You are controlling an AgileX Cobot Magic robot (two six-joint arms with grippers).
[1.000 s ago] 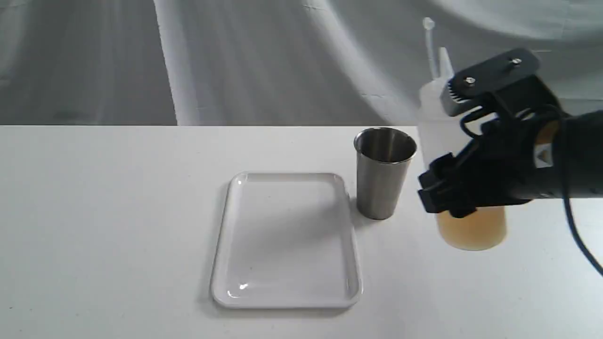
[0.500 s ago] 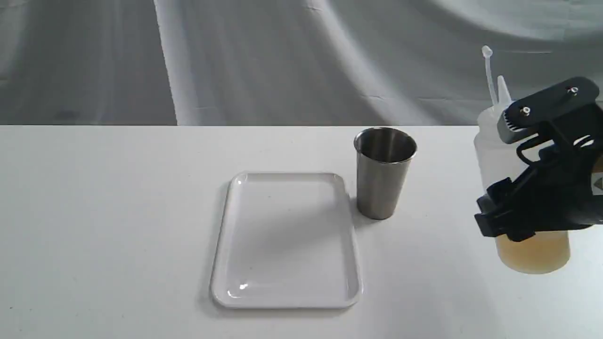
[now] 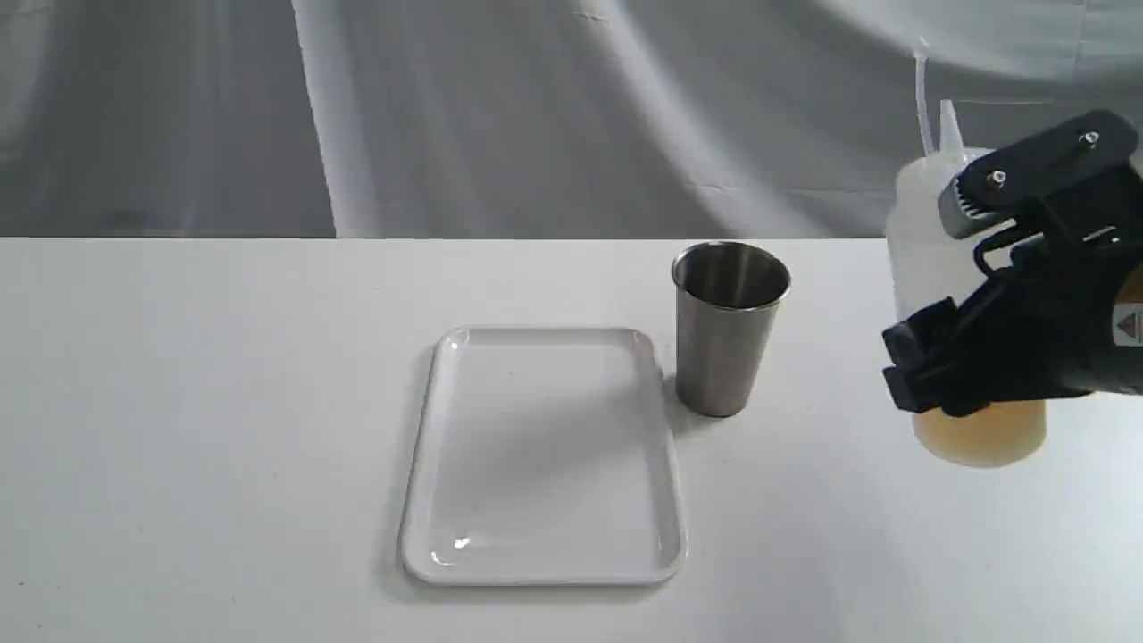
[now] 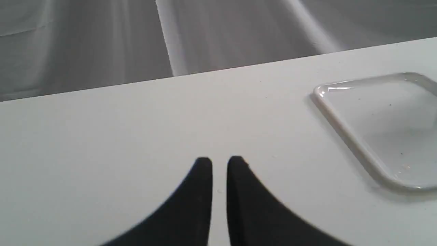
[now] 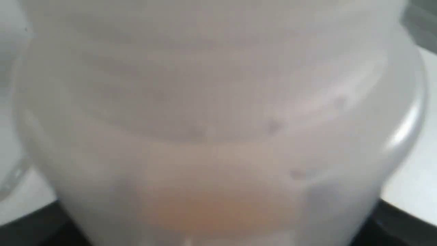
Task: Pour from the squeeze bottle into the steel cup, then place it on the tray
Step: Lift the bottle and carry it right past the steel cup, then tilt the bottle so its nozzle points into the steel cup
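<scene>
Plain matte white worktop [image 3: 223, 402] filling lower part of exterior view, far edge straight and level. Grey draped cloth [image 3: 500, 116] behind, hanging in soft folds and creases. One brighter vertical band [image 3: 321, 134] left of centre, paler diagonal sweep [image 3: 661, 107] towards right, lightest patch [image 3: 982, 36] at upper right corner. Lighting soft and diffuse, only faint shadows on worktop. Same cloth and straight worktop edge in left wrist view.
</scene>
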